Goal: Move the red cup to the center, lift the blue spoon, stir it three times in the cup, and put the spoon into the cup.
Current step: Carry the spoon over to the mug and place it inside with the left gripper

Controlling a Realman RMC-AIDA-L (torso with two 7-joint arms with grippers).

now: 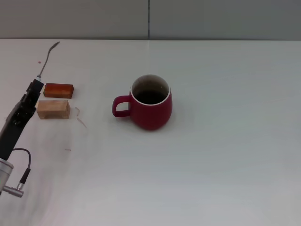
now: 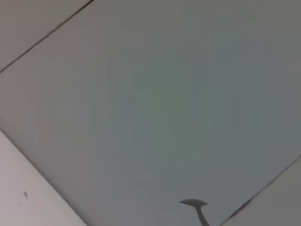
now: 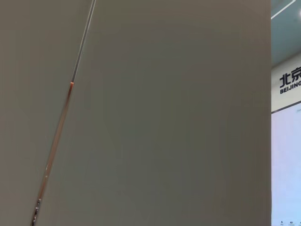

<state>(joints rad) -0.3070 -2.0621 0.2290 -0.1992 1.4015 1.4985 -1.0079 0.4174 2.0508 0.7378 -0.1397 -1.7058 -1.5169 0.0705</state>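
Head view, near to far: left arm enters at lower left edge, cable loop by wrist, reaching up along left side of bench (image 1: 211, 179). Left pincer (image 1: 36, 87) clenched on the blue spoon (image 1: 47, 59), gripping handle end; handle mostly hidden in the grip, so blue barely shows. Grey neck & bowl stick out past the tips, lifted off the bench, long axis running away from robot & slightly rightward, bowl at far end. Just right of pincer: pale wooden block (image 1: 53, 109), then reddish-brown block (image 1: 59, 90) behind it, close together.

Red cup (image 1: 150, 103) upright approx. mid-bench, well apart from spoon, handle pointing to robot's left, mouth open upward, dark inside.

Left wrist view: only spoon bowl (image 2: 194, 203) vs grey wall.

Handling, as judged: spoon light, stiff, slim, smooth metal — prob. prone to twist in grip; hold firm on handle. Cup ceramic, heavier, breakable; take by handle or rim.

Right pincer not in sight; right wrist view shows mostly wall, with part of a sign at right edge.
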